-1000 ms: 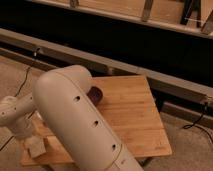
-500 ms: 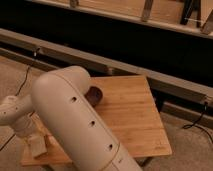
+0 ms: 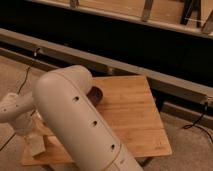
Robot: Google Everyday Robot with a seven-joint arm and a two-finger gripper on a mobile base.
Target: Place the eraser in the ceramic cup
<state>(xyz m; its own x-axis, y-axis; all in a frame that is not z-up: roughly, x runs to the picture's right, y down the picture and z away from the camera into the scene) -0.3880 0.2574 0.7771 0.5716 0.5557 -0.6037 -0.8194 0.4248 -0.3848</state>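
While the white arm (image 3: 75, 120) hides much of the table (image 3: 131, 116), a dark bowl (image 3: 96, 94) peeks out beside it, contents unseen. The end effector (image 3: 34, 143) hangs low at the table's left edge; I cannot tell its state.

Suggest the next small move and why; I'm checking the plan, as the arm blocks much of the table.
Probably swing the arm aside slightly. The tool hangs low at the wooden table's near-left corner, the white arm link hides the middle, and a dark brown bowl peeks out; a pale block, perhaps the eraser, shows under the tool, but no ceramic cup shows.
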